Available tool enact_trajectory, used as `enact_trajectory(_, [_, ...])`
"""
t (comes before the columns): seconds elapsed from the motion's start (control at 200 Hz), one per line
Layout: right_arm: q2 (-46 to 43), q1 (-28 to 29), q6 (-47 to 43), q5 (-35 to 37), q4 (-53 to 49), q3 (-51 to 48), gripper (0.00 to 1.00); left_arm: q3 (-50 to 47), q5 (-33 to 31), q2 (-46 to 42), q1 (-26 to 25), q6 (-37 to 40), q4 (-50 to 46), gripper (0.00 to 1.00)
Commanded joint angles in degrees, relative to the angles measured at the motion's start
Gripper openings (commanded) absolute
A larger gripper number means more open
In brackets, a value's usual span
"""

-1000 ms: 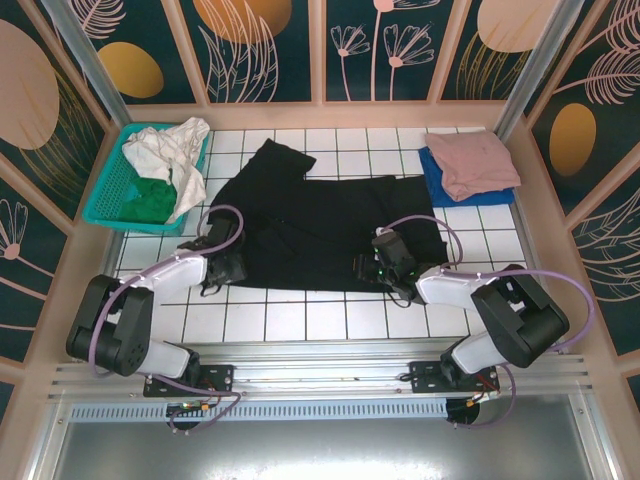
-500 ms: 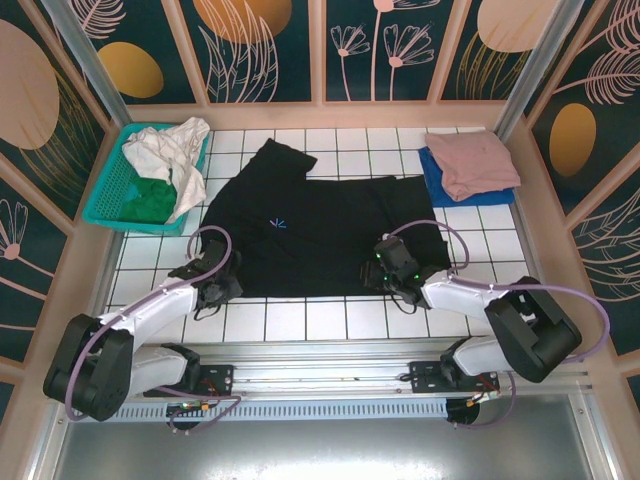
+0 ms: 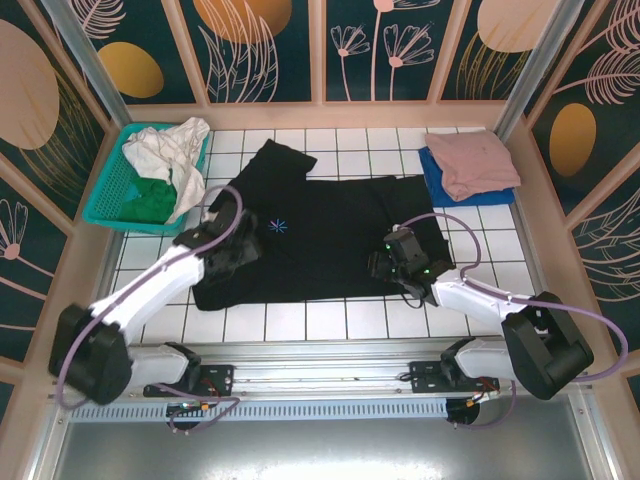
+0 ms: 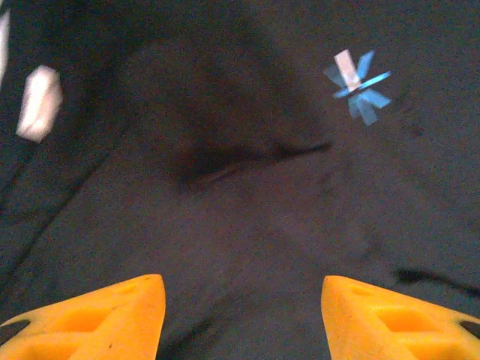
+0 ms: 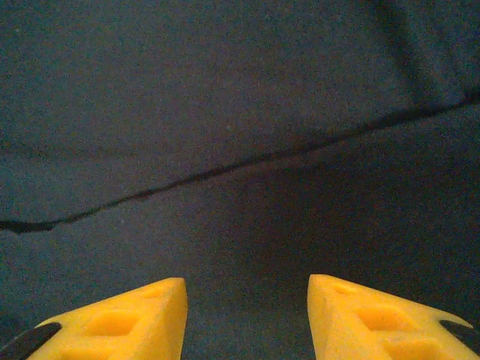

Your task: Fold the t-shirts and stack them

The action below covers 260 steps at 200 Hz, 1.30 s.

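Observation:
A large black t-shirt (image 3: pixel 330 235) lies spread on the white tiled table (image 3: pixel 330 320), its pale-blue starburst mark (image 3: pixel 279 226) facing up. My left gripper (image 3: pixel 236 247) hovers open over the shirt's left chest, just left of the mark. In the left wrist view the gripper (image 4: pixel 244 304) has only black cloth (image 4: pixel 225 225) below it, with the starburst (image 4: pixel 358 84) ahead to the right. My right gripper (image 3: pixel 396 263) is open over the shirt's lower right part. The right wrist view has this gripper (image 5: pixel 247 304) above cloth crossed by a fold edge (image 5: pixel 225 169). A folded pink t-shirt (image 3: pixel 472 160) rests on a blue one (image 3: pixel 436 184) at the back right.
A teal mesh basket (image 3: pixel 108 188) at the back left holds white cloth (image 3: pixel 170 155) and green cloth (image 3: pixel 152 200). Painted panel walls ring the table. Bare tiles run along the near edge below the black shirt.
The left gripper has moved from the shirt's near-left edge up toward the chest mark. The shirt now lies flatter with the mark uncovered. The right gripper has shifted slightly right.

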Motion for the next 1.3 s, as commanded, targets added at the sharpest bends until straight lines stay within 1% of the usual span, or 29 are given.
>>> enact_trajectory(0.0, [0.7,-0.4,-1.4,0.4,1.0,2.1,0.46,6.3,0.0,12.1,-0.1,7.2,2.9,0.59])
enact_trajectory(0.09, [0.8,-0.9,-1.7,0.3,1.6,2.4,0.46,11.6,0.9,19.8,-0.1,9.4,4.3,0.59])
enact_trajectory(0.17, [0.9,-1.4,-2.4,-0.4,2.2,2.9,0.46,16.0,1.5,26.0,-0.1,10.9,4.1,0.57])
enact_trajectory(0.275, [1.3,-1.5,-3.0,-0.4,1.6,3.6,0.46,19.3,0.6,30.0,-0.1,11.9,2.9,0.56])
enact_trajectory(0.395, [1.3,-1.8,-3.0,-0.4,1.9,3.3,0.46,20.2,0.3,32.3,0.0,12.4,2.4,0.56])
enact_trajectory(0.45, [1.4,-1.8,-2.9,-0.6,2.4,2.8,0.46,20.0,0.6,32.7,-0.1,12.4,2.5,0.54])
enact_trajectory(0.505, [1.6,-1.8,-2.8,-1.0,2.9,2.5,0.46,19.8,1.1,32.8,0.0,12.5,2.6,0.46])
enact_trajectory(0.535, [1.8,-1.8,-2.8,-1.2,3.1,2.4,0.46,19.6,1.3,32.6,-0.1,12.6,2.5,0.44])
enact_trajectory(0.646, [2.9,-1.8,-3.0,-1.9,3.8,2.3,0.46,18.1,1.7,30.7,-0.1,12.5,2.2,0.44])
enact_trajectory(0.731, [3.8,-1.8,-3.2,-2.2,4.2,2.3,0.46,16.2,3.0,29.0,-0.1,12.5,2.4,0.47])
enact_trajectory(0.926, [5.6,-1.8,-3.2,-2.7,5.5,2.5,0.46,12.3,4.8,26.5,-0.1,12.9,3.3,0.47])
enact_trajectory(1.051, [6.3,-1.8,-3.2,-3.4,6.1,2.5,0.46,13.2,4.6,26.9,-0.1,13.3,2.4,0.37])
enact_trajectory(1.186, [6.8,-1.8,-3.2,-3.1,6.2,2.4,0.46,13.5,5.2,25.8,-0.1,13.6,2.3,0.33])
enact_trajectory(1.296, [7.0,-1.8,-3.2,-3.3,6.5,2.3,0.46,13.7,4.6,25.3,-0.1,13.9,1.5,0.24])
